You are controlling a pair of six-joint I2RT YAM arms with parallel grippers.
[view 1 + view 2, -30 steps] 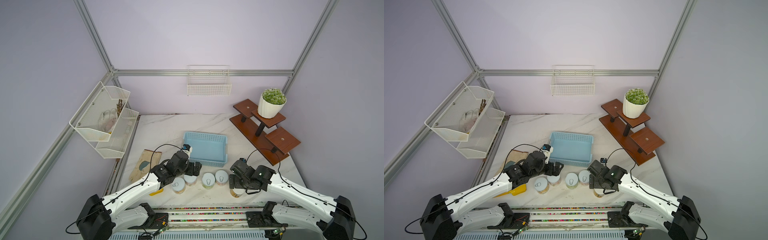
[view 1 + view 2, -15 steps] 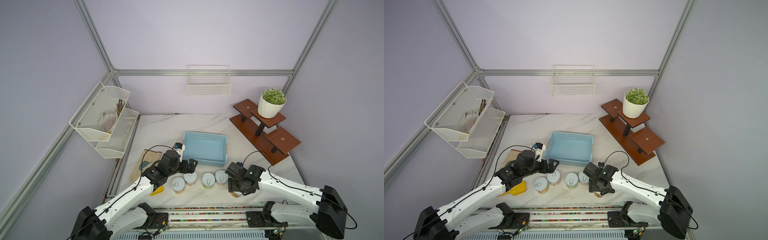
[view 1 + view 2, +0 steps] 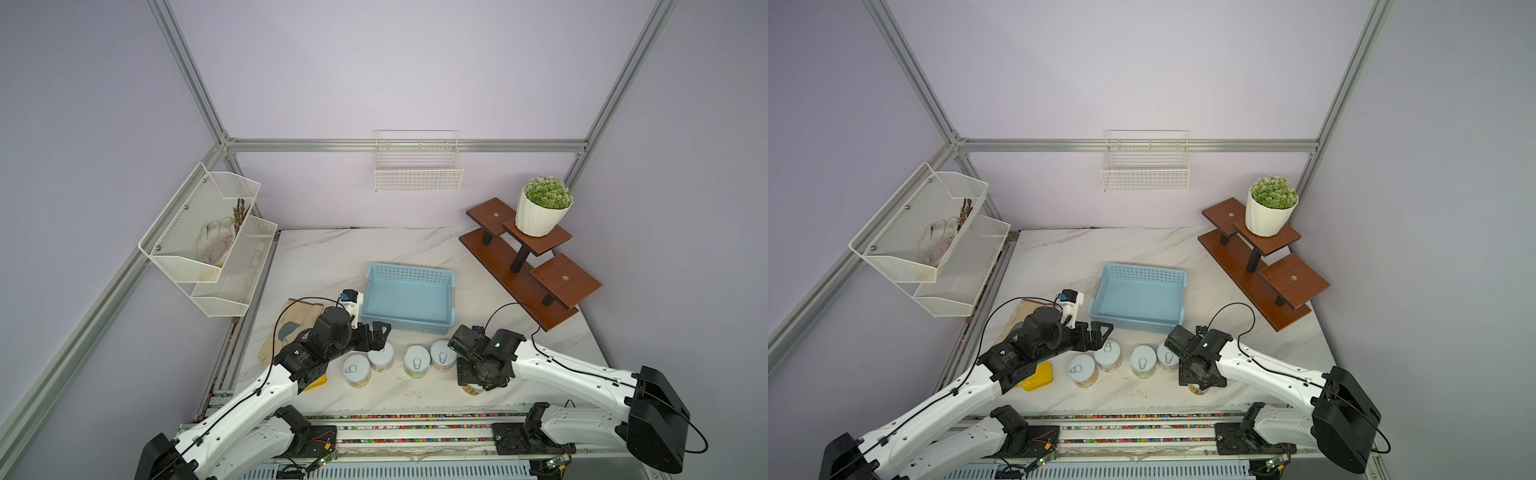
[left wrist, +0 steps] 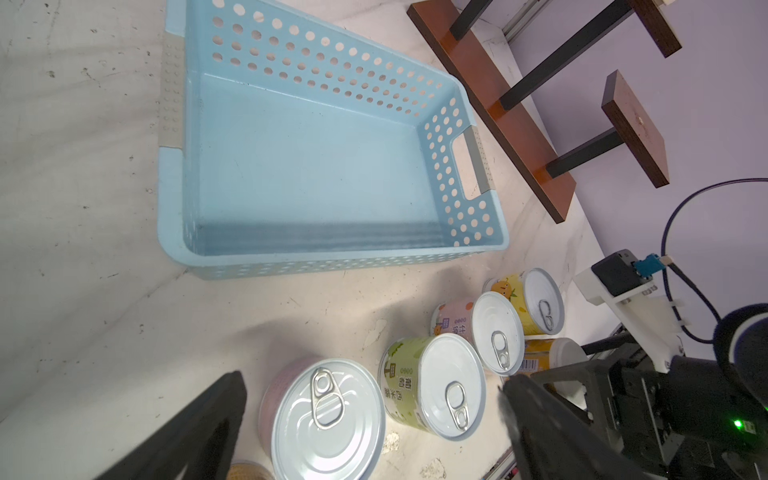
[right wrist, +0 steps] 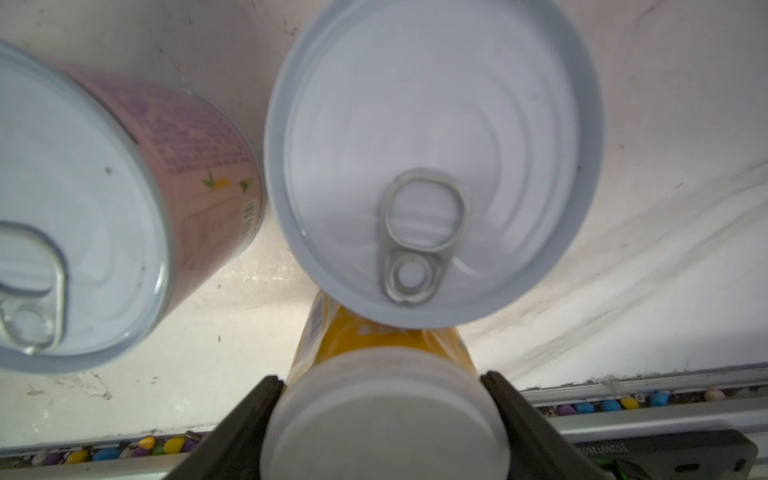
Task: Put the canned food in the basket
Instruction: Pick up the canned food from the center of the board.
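- Left gripper (image 3: 379,332) is left of the middle in both top views. Its jaws are wide apart and hold nothing. In the left wrist view its black fingers (image 4: 208,419) stand on each side of a pink can (image 4: 328,419) but do not touch it.
- The blue basket (image 3: 405,327) sits in the middle of the frame, just above the row of cans (image 3: 417,360). Nothing is in it yet.
- The cans stand upright with their lids up. They are round, so no side is the long one.
- The right gripper (image 3: 478,380) is at the right end of the row, lower in the frame. In the right wrist view its jaws press on both sides of the white-top can (image 5: 382,419), so it is clamped on that can.
- From the right gripper, the basket lies up and to the left in the top views, and its front wall is in the way. I think the can must go up first, then over that wall.
- The left gripper is the nearer one to the basket, just beside its lower left corner.
- The top views hide most of the white-top can under the right arm, with only a small edge peeking out. The right wrist view shows the grip well.
- The left wrist view shows a yellow can (image 4: 540,299) just beside the held one. I cannot find it in the top views. It might get bumped on the way up.
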